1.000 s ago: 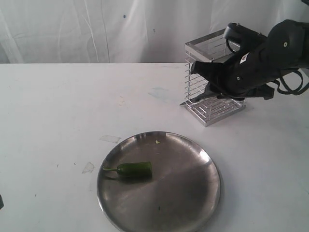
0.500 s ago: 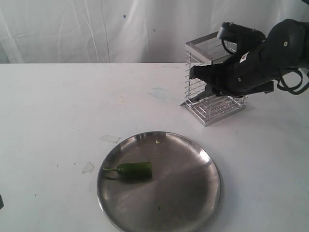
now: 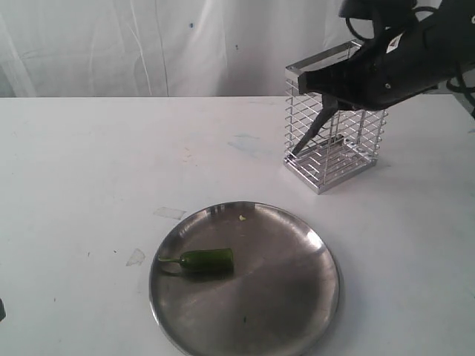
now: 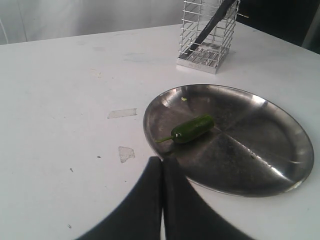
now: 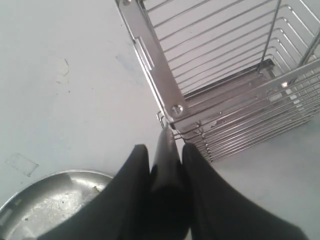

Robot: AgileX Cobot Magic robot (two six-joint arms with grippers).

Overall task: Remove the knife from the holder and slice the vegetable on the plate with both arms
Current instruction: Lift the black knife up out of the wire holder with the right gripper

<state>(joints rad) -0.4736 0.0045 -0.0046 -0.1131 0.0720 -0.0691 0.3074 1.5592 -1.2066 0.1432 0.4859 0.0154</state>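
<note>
Black, slim and pointed, the kitchen knife (image 3: 313, 132) leans diagonally inside the tall silver wire holder (image 3: 367, 137) at upper right, its handle clenched by the right gripper (image 5: 163, 150). Lower centre, a glossy green chilli (image 3: 208, 260) lies on the round silver metal plate (image 3: 312, 297). The left gripper (image 4: 162, 167) is closed, empty.

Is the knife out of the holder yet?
Partly in: the knife slants down inside the holder, handle clamped in the right gripper.

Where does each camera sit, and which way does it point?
Exterior: off the arms, facing across the table to plate, vegetable, holder; right arm shows.
Left wrist: rides behind the shut left pincer, facing the plate.
Right wrist: rides behind the right pincer, gripping the knife, facing the holder.
All share holder and plate.
</note>
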